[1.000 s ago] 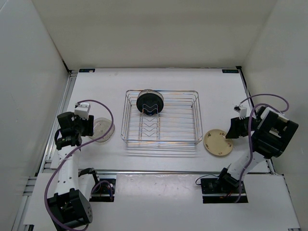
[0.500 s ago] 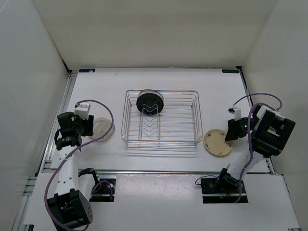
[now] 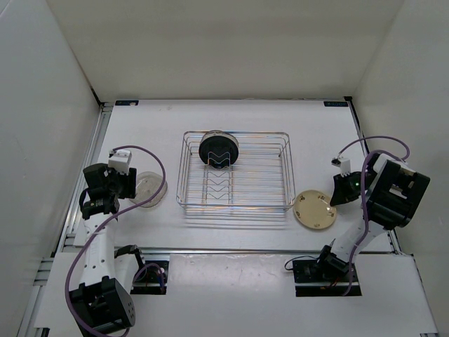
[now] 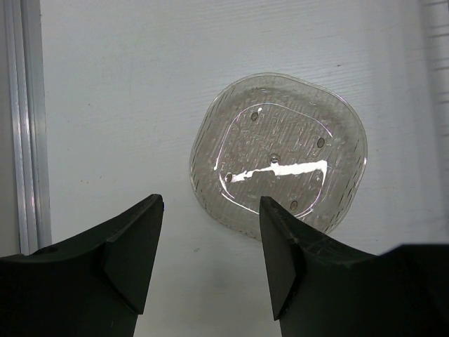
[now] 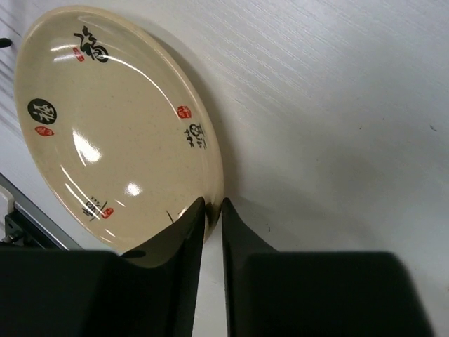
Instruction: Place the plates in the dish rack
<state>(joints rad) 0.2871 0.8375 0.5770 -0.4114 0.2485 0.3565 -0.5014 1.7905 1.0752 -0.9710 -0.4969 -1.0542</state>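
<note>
Right fingers (image 5: 208, 217) clenched on the rim of the cream plate (image 5: 105, 119), lower right of the top view. Edge grip, likely so it can slot upright into the dish rack (image 3: 288, 172). Left fingers (image 4: 210, 239) released, hovering over the clear plate (image 4: 280, 161) on the worktop (image 4: 105, 105) — probably next in line.

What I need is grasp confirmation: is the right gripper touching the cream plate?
Touching. Right wrist view: the right gripper pinches the cream plate at its rim.

Black plate (image 3: 219, 149) over rack's (image 3: 235, 206) rear dividers
</note>
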